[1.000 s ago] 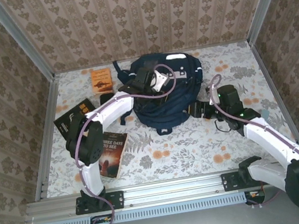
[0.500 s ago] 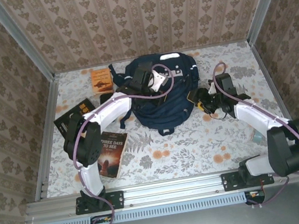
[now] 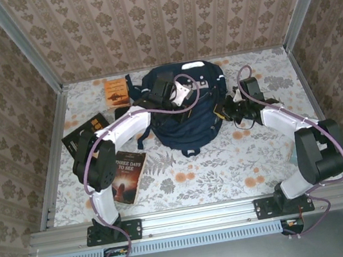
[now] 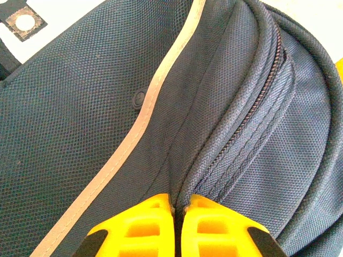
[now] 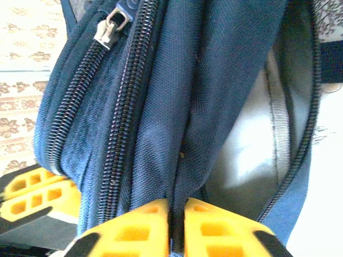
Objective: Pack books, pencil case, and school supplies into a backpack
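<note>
The navy backpack (image 3: 189,116) lies mid-table. My left gripper (image 3: 176,96) rests on its top and is shut on a fold of fabric (image 4: 179,202) beside a closed zipper (image 4: 257,101) and a pale stripe (image 4: 144,112). At the bag's right edge my right gripper (image 3: 224,111) is shut on the fabric lip (image 5: 177,206) of an unzipped compartment, whose pale lining (image 5: 246,144) shows. An orange book (image 3: 115,92), a black gold-lettered book (image 3: 84,133) and a dark brown book (image 3: 126,173) lie to the left. The pencil case is hidden.
Patterned walls and metal rails (image 3: 51,154) enclose the table on three sides. A silver zipper pull (image 5: 110,27) sits at the top of the bag's outer zipper. Floral tabletop (image 3: 229,165) stretches in front of the backpack.
My right arm swung in toward the backpack's right edge and its gripper closed on the fabric there. The left gripper stayed shut on the bag's top.
</note>
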You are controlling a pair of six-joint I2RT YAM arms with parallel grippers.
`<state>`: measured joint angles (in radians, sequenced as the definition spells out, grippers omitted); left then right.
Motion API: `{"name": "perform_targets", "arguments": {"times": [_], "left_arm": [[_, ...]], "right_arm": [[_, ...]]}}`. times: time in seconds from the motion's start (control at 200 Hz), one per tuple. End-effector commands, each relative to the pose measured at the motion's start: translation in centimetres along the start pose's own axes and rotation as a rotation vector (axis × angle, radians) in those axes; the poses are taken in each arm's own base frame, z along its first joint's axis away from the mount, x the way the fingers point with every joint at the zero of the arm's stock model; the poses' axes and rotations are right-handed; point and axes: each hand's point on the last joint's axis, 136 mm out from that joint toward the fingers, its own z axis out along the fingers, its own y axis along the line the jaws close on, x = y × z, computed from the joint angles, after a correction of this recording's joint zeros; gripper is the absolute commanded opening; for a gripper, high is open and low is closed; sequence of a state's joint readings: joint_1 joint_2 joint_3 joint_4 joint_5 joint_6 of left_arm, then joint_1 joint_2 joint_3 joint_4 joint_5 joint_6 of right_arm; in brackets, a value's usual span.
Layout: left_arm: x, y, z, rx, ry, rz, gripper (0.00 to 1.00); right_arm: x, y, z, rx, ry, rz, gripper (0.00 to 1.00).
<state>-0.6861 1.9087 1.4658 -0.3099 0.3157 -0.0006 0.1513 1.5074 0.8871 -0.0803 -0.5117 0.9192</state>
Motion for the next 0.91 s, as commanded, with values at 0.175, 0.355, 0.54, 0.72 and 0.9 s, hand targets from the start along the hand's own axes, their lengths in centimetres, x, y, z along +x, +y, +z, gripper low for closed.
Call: {"name": "perform_targets", "arguments": {"times": [0.175, 0.355, 0.54, 0.72, 0.9], "left_arm": [[-3.3, 1.2, -5.8, -0.124, -0.055, -0.203, 0.43], [-1.2, 0.4, -9.7, -0.205, -0.072, -0.349, 0.58], [1.9, -3.1, -11.0, -0.223, -0.057, -0.464, 0.6], [4.4, -6.2, -9.1, -0.183, -0.038, -0.568, 0.56], [4.8, -8.0, -6.5, -0.143, -0.024, -0.585, 0.5]], "right_arm": [[1.4, 6.0, -0.2, -0.186, 0.004, -0.107, 0.0], [1.6, 8.3, 0.2, -0.221, -0.008, -0.136, 0.0], [1.9, 10.5, 0.3, -0.284, -0.011, -0.152, 0.0], [2.4, 12.0, -0.2, -0.332, 0.007, -0.172, 0.0], [3.1, 12.8, -0.6, -0.368, 0.044, -0.187, 0.0]]}}
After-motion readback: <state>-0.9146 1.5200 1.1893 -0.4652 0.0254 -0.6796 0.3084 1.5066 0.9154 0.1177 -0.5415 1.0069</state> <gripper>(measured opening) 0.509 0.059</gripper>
